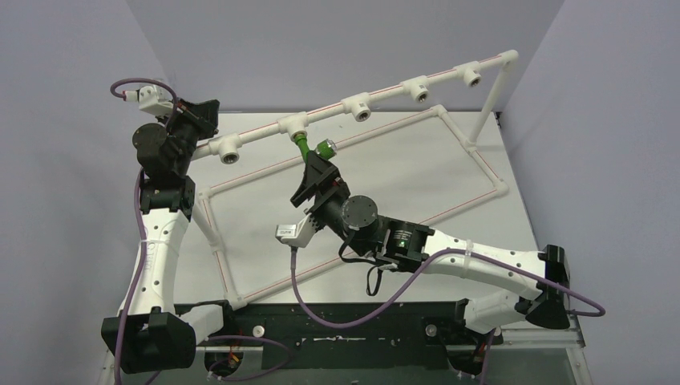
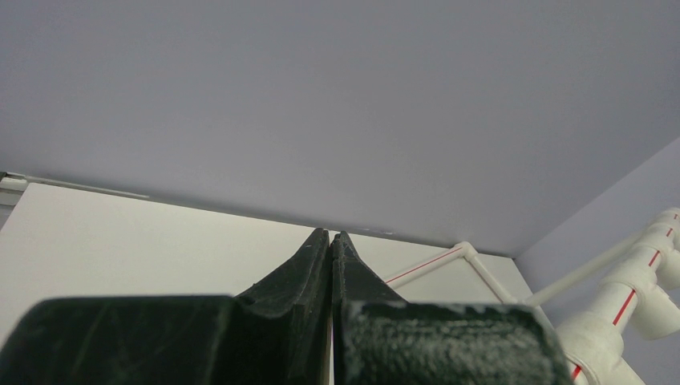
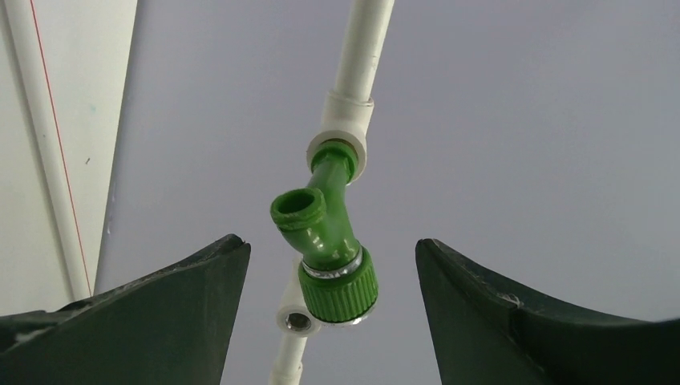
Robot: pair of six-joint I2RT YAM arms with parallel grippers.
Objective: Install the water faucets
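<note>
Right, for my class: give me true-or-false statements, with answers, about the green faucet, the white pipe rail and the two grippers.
1. The bright-green plastic faucet has its end in a white pipe tee fitting. True.
2. The right gripper is clamped on the faucet. False: its jaws stand open on either side, apart from it.
3. The left gripper is shut and holds nothing. True.
4. Every tee on the white pipe rail carries a faucet. False: only one does; the other sockets are bare.

White table (image 1: 401,172) enclosed by a back wall (image 1: 321,40), left wall (image 1: 48,160) and right wall (image 1: 609,120), all plain lavender-grey (matte, evenly and softly lit); a black rail (image 1: 401,325) runs along the table's near edge.
</note>
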